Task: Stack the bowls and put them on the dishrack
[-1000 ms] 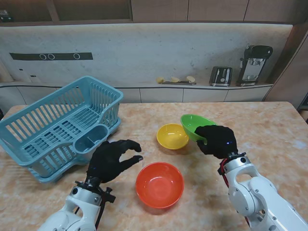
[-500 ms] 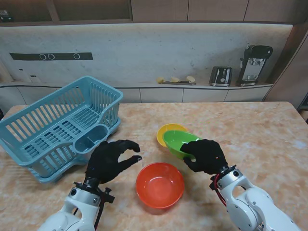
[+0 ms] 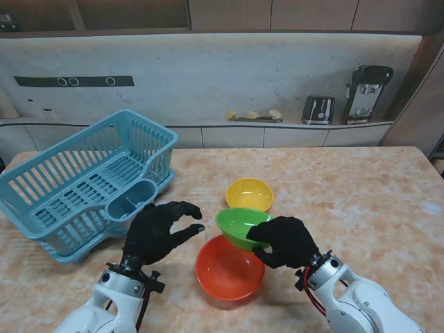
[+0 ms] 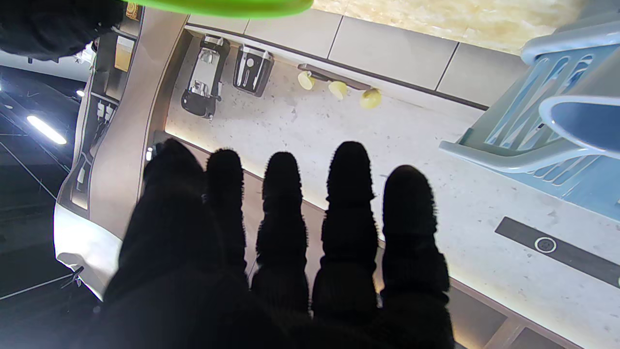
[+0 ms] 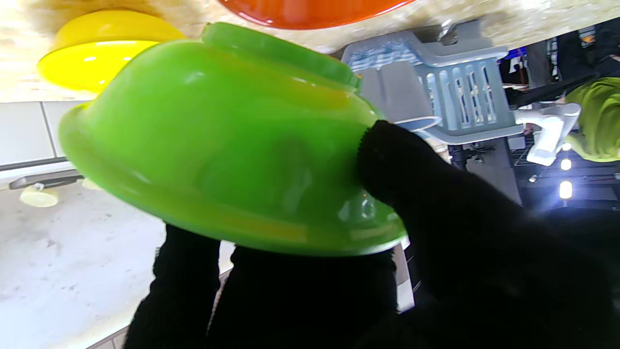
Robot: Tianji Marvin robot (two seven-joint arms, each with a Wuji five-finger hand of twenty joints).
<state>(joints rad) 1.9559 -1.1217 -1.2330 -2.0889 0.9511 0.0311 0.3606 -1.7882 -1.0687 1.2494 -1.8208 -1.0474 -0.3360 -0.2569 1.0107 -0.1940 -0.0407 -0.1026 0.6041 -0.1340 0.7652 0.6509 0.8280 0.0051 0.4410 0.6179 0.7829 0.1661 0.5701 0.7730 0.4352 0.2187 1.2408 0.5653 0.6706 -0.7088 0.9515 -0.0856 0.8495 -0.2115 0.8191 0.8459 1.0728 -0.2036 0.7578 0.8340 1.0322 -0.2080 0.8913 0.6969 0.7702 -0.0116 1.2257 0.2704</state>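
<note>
My right hand (image 3: 283,241) is shut on the rim of the green bowl (image 3: 239,227), holding it in the air, tilted, over the far edge of the orange bowl (image 3: 229,269). In the right wrist view the green bowl (image 5: 218,140) fills the middle, with my thumb on its outside and my fingers (image 5: 189,286) inside the rim. The yellow bowl (image 3: 249,194) sits on the table farther from me. My left hand (image 3: 158,231) hovers open, fingers curled, left of the orange bowl. The blue dishrack (image 3: 83,182) stands at the far left.
The dishrack has a cutlery cup (image 3: 130,197) on its near right side, close to my left hand. A toaster (image 3: 318,109) and a coffee machine (image 3: 366,91) stand on the back counter, off the table. The table's right half (image 3: 374,194) is bare marble.
My right hand has carried the green bowl from beside the yellow bowl toward me and leftward, to above the orange bowl's far edge. The left hand has stayed put.
</note>
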